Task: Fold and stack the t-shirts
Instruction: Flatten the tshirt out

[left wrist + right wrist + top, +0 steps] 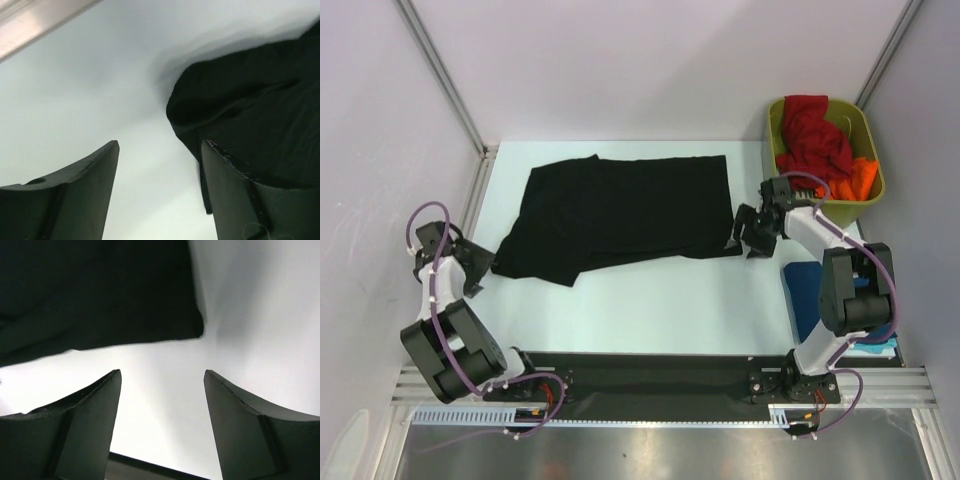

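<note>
A black t-shirt [620, 215] lies spread and partly folded across the middle of the white table. My left gripper [480, 266] stands open just off the shirt's near-left corner. In the left wrist view, my left gripper [160, 145] has bare table between its fingers, and the black t-shirt [250, 100] lies beside the right finger. My right gripper [741, 232] is open beside the shirt's near-right corner. The right wrist view shows my right gripper [162, 372] empty, the black t-shirt [90, 290] corner lying just ahead of it.
An olive-green bin [872, 160] at the back right holds a red t-shirt [810, 135] and an orange t-shirt [862, 178]. A dark blue t-shirt [805, 285] lies folded under the right arm, with teal cloth [876, 346] at its near edge. Metal rails border the table on the left.
</note>
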`<state>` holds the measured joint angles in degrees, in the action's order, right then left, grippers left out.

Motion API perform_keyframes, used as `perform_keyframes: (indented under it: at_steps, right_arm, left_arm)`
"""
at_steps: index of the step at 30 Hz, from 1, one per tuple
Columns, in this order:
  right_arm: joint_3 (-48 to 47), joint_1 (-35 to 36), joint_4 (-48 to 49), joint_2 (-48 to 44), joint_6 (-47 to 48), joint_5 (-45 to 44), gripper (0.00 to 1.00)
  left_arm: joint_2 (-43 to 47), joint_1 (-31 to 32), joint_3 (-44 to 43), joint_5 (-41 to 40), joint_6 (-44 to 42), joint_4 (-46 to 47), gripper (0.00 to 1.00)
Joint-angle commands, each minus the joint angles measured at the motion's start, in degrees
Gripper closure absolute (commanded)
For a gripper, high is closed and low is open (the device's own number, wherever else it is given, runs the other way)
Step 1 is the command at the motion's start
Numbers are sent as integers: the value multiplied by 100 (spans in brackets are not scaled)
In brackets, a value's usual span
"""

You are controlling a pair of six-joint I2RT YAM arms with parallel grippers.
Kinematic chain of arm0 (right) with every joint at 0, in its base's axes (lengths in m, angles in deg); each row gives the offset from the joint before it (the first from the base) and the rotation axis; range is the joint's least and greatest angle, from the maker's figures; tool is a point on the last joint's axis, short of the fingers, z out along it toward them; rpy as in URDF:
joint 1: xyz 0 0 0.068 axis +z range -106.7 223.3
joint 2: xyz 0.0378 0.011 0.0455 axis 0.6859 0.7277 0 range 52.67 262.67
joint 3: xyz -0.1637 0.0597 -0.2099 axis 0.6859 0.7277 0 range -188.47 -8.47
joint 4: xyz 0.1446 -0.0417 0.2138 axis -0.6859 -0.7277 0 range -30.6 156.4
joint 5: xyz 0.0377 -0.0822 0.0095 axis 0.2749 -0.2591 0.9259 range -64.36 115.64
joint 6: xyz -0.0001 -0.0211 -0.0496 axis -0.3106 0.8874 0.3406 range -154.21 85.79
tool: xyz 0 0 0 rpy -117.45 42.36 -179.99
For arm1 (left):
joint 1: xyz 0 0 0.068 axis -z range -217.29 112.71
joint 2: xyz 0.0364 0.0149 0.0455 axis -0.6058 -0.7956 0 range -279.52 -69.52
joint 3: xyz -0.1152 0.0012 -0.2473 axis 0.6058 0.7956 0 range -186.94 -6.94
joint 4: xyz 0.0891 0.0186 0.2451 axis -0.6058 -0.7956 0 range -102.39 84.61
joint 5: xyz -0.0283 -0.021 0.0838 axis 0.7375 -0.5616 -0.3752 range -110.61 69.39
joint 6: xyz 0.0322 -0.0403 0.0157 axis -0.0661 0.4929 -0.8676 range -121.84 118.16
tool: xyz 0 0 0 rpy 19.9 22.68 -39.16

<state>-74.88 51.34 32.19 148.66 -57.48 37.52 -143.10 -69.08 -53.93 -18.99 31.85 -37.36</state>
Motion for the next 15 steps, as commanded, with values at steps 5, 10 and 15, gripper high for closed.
perform_keyframes:
  at_steps: [5, 10, 15]
  right_arm:
    - [954, -118, 1259, -203, -530, 597, 30]
    - [1034, -206, 1637, 69, -732, 728, 30]
    - [1008, -232, 1928, 359, -1092, 640, 33]
  left_arm:
    - [-569, -82, 75, 1024, -636, 893, 19]
    - [-929, -90, 75, 883, -574, 912, 11]
    - [-1421, -90, -4, 822, -618, 947, 12]
